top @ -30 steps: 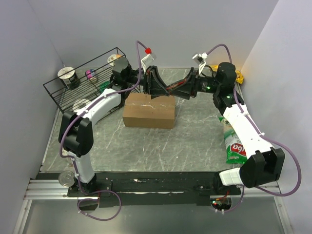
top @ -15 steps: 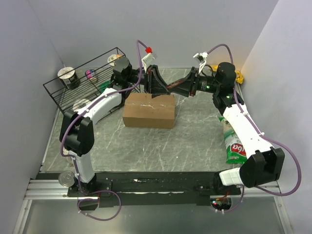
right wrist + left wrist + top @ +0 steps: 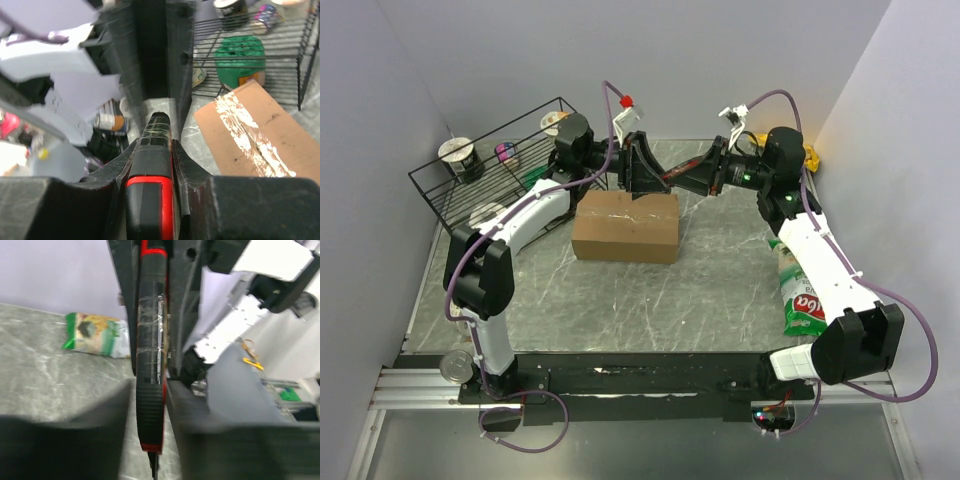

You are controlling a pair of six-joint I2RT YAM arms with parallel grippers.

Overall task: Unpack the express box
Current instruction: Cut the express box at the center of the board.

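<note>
Left tool (image 3: 645,172) clamped on a black-and-red cutter (image 3: 669,179), right tool (image 3: 695,178) pinching its other end. Looks like a handover: release one side only once the other grips firmly. Express box (image 3: 625,228) sits closed just below both tools, unprinted. Green bag (image 3: 800,300) under the right arm has a red logo, not readable.

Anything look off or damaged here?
The express box has ragged white torn-tape residue along its top seam, and the flaps are shut. Odder: the left gripper and right gripper both clamp one black-and-red tool, end to end, above the box's far edge. A green snack bag lies loose at far right.
</note>
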